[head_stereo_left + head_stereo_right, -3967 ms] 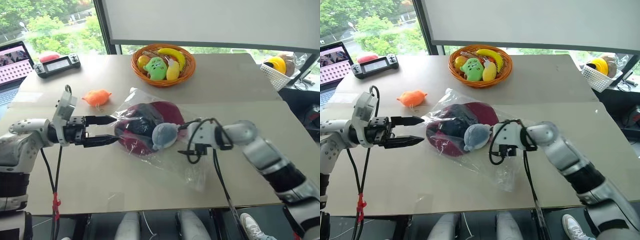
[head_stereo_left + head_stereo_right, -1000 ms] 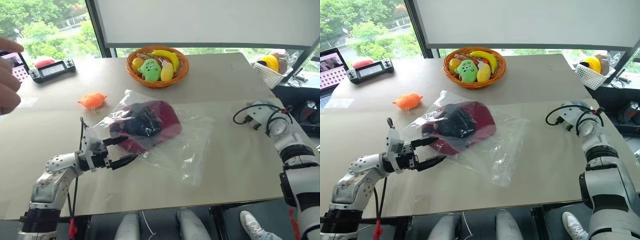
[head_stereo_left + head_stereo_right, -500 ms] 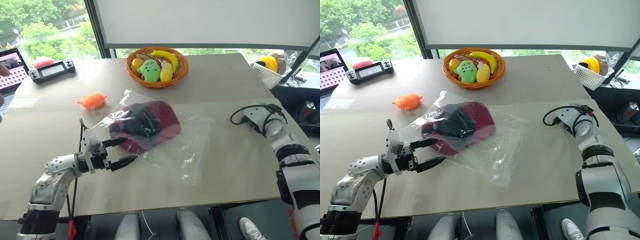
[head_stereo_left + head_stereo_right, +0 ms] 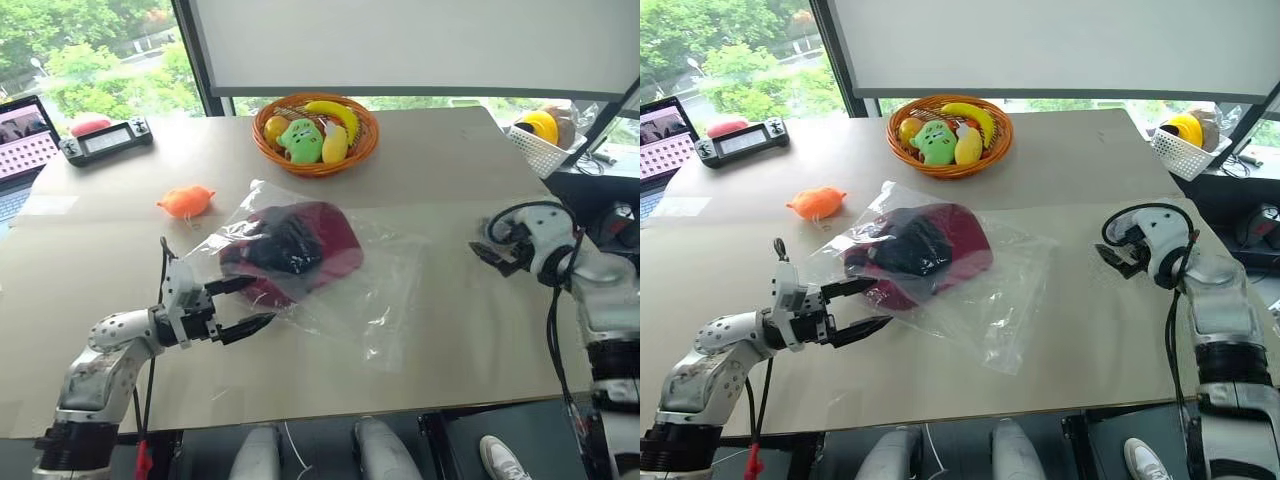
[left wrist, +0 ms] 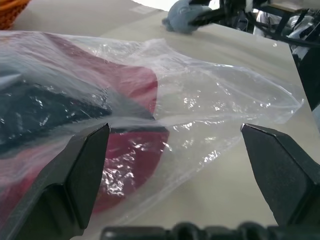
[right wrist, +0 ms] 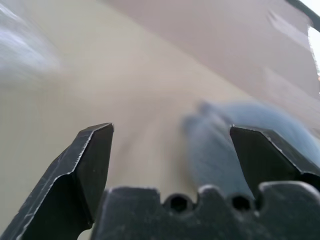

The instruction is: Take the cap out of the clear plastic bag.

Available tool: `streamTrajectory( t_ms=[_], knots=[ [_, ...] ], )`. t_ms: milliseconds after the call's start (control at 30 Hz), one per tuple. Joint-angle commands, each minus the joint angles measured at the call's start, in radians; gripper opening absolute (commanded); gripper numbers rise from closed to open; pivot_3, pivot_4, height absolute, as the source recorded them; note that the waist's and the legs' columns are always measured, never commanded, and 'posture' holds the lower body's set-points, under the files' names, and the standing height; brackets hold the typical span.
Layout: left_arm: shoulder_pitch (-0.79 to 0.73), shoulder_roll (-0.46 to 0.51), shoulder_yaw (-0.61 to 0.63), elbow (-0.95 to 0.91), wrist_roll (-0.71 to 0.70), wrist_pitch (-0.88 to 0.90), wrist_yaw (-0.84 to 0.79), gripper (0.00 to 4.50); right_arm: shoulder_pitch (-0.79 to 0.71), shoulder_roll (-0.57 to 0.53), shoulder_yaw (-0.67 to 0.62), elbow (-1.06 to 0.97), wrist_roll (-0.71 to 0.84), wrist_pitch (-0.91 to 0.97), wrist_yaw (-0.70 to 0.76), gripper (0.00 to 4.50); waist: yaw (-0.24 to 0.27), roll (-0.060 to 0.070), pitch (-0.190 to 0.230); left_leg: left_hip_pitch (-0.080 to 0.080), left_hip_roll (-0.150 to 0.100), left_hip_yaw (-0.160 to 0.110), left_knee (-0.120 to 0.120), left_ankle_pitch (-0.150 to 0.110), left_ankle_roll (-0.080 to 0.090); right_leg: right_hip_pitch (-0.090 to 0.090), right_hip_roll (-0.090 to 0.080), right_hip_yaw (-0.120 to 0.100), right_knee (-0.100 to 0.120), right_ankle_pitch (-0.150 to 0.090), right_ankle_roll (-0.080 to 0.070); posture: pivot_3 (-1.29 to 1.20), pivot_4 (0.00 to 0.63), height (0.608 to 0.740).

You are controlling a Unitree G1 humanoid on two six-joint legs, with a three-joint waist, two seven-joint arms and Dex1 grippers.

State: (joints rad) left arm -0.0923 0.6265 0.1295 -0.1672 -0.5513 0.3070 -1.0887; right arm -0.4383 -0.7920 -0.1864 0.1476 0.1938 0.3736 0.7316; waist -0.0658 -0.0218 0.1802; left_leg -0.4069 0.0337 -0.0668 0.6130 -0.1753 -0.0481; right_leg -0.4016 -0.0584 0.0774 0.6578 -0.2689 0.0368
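While the cap (image 4: 292, 245) sits inside the clear plastic bag (image 4: 330, 270) mid-bench (image 4: 450, 170), my left jaws (image 4: 245, 305) are spread wide and empty, tips just at the bag's near-left edge, one by the dark red brim. Bag lies flat in front of the fruit basket (image 4: 315, 130), orange toy (image 4: 187, 200) to its left. Right jaws (image 4: 1112, 258) also released, holding nothing, well to the right of the bag. Blurred grey-blue plush toy lies on the bench ahead of them.
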Motion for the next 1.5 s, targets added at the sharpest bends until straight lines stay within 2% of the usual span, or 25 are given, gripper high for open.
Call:
streamTrajectory(
  t_ms=[33, 167, 233, 300, 367, 433, 533, 600, 667, 733, 900, 1000, 1100, 1233, 1367, 1500],
  knots=[
    [0.003, 0.006, 0.004, -0.038, -0.004, -0.014, 0.001, 4.50, 0.052, -0.033, -0.171, -0.335, 0.224, 0.261, 0.010, 4.42, 0.004, 0.000, 0.000, 0.000, 0.000, 0.000, 0.000, 0.000, 0.000, 0.000, 0.000, 0.000, 0.000, 0.000, 0.000, 0.00, 0.150, 0.735],
    [-0.001, 0.005, -0.008, -0.037, 0.036, -0.082, -0.009, 4.50, 0.061, 0.016, -0.279, -0.555, 0.546, 0.534, -0.030, 4.42, 0.005, 0.000, 0.000, 0.000, 0.000, 0.000, 0.001, 0.000, 0.000, 0.001, 0.000, 0.000, 0.000, -0.004, 0.006, 0.00, 0.150, 0.735],
    [-0.002, 0.010, -0.029, -0.016, 0.127, -0.224, -0.024, 4.50, 0.106, 0.066, -0.313, -0.715, 0.883, 0.585, -0.089, 4.42, 0.008, 0.000, 0.000, 0.000, 0.001, 0.000, 0.001, 0.000, 0.000, 0.001, 0.001, 0.000, 0.000, -0.004, 0.006, 0.00, 0.150, 0.735],
    [-0.006, 0.012, -0.049, 0.018, 0.219, -0.390, -0.032, 4.50, 0.166, 0.108, -0.303, -0.875, 1.094, 0.549, -0.148, 4.42, 0.013, 0.000, 0.000, 0.000, 0.001, 0.000, 0.000, 0.000, 0.000, 0.001, 0.001, 0.000, 0.000, -0.003, 0.005, 0.00, 0.150, 0.735],
    [-0.008, 0.016, -0.069, 0.044, 0.287, -0.530, -0.039, 4.50, 0.203, 0.141, -0.238, -0.971, 1.086, 0.523, -0.244, 4.42, 0.019, 0.000, 0.000, -0.001, 0.001, 0.000, 0.000, 0.000, 0.000, 0.000, 0.001, 0.000, -0.001, -0.001, 0.001, 0.00, 0.150, 0.735],
    [-0.011, 0.016, -0.084, 0.062, 0.338, -0.637, -0.031, 4.50, 0.258, 0.140, -0.184, -1.047, 1.048, 0.508, -0.263, 4.42, 0.024, -0.003, -0.002, -0.002, 0.000, 0.000, 0.001, 0.000, 0.000, 0.000, 0.000, 0.000, -0.002, -0.001, 0.002, 0.00, 0.150, 0.735],
    [-0.017, 0.011, -0.092, 0.065, 0.348, -0.665, -0.011, 4.50, 0.321, 0.141, -0.147, -1.085, 1.021, 0.475, -0.284, 4.42, 0.034, -0.006, -0.004, -0.003, 0.000, 0.000, 0.002, 0.000, 0.000, 0.000, 0.000, -0.002, -0.003, -0.002, 0.003, 0.00, 0.150, 0.735],
    [-0.030, 0.027, -0.115, 0.106, 0.452, -0.762, 0.021, 4.50, 0.379, 0.123, -0.127, -1.094, 0.969, 0.461, -0.267, 4.42, 0.036, -0.006, -0.004, -0.003, 0.001, 0.000, 0.003, 0.000, 0.000, 0.000, 0.000, -0.001, -0.002, -0.004, 0.007, 0.00, 0.150, 0.735],
    [-0.035, 0.036, -0.131, 0.129, 0.483, -0.814, 0.025, 4.50, 0.402, 0.113, -0.121, -1.095, 0.953, 0.443, -0.264, 4.42, 0.039, -0.007, -0.004, -0.002, 0.001, 0.000, 0.003, 0.000, 0.000, 0.001, 0.000, -0.002, -0.002, -0.004, 0.008, 0.00, 0.150, 0.735],
    [-0.055, 0.025, -0.141, 0.156, 0.526, -0.822, 0.075, 4.50, 0.410, 0.105, -0.125, -1.095, 0.972, 0.424, -0.272, 4.42, 0.037, -0.007, -0.004, -0.001, 0.001, 0.000, 0.003, 0.000, 0.000, 0.001, 0.000, -0.001, -0.002, -0.004, 0.008, 0.00, 0.150, 0.735],
    [-0.114, 0.004, -0.198, 0.259, 0.757, -0.836, 0.249, 4.50, 0.414, 0.083, -0.122, -1.101, 1.007, 0.395, -0.298, 4.42, 0.040, -0.007, -0.004, -0.001, 0.001, 0.000, 0.003, 0.000, 0.000, 0.002, 0.000, -0.001, -0.002, -0.004, 0.008, 0.00, 0.150, 0.735],
    [-0.160, -0.042, -0.242, 0.327, 0.869, -0.778, 0.362, 4.50, 0.425, 0.059, -0.130, -1.106, 1.018, 0.385, -0.307, 4.42, 0.045, -0.007, -0.005, -0.001, 0.001, 0.000, 0.003, 0.000, 0.000, 0.002, 0.000, -0.001, -0.002, -0.004, 0.008, 0.00, 0.150, 0.735],
    [-0.195, -0.073, -0.279, 0.377, 0.946, -0.754, 0.453, 4.50, 0.445, 0.032, -0.134, -1.111, 1.017, 0.377, -0.308, 4.42, 0.055, -0.007, -0.005, 0.005, 0.001, -0.001, 0.004, 0.000, 0.000, 0.010, 0.000, -0.004, -0.004, -0.005, 0.009, 0.00, 0.150, 0.735],
    [-0.250, -0.143, -0.308, 0.429, 1.010, -0.689, 0.593, 4.50, 0.490, -0.015, -0.125, -1.121, 0.922, 0.371, -0.300, 4.42, 0.056, -0.007, -0.010, 0.008, 0.001, -0.001, 0.004, 0.000, 0.001, 0.016, 0.000, -0.005, -0.008, -0.004, 0.011, 0.00, 0.150, 0.735],
    [-0.264, -0.156, -0.337, 0.447, 1.012, -0.691, 0.620, 4.50, 0.550, -0.090, -0.103, -1.117, 0.731, 0.360, -0.284, 4.42, 0.056, -0.007, -0.014, 0.007, 0.001, -0.001, 0.004, 0.001, 0.001, 0.016, -0.001, -0.004, -0.008, -0.003, 0.012, 0.00, 0.150, 0.735],
    [-0.266, -0.145, -0.354, 0.444, 1.003, -0.700, 0.622, 4.50, 0.608, -0.113, -0.104, -1.090, 0.621, 0.337, -0.260, 4.42, 0.056, -0.006, -0.015, 0.007, 0.001, -0.001, 0.004, 0.001, 0.001, 0.016, -0.001, -0.005, -0.009, -0.003, 0.012, 0.00, 0.150, 0.735]
  ],
)
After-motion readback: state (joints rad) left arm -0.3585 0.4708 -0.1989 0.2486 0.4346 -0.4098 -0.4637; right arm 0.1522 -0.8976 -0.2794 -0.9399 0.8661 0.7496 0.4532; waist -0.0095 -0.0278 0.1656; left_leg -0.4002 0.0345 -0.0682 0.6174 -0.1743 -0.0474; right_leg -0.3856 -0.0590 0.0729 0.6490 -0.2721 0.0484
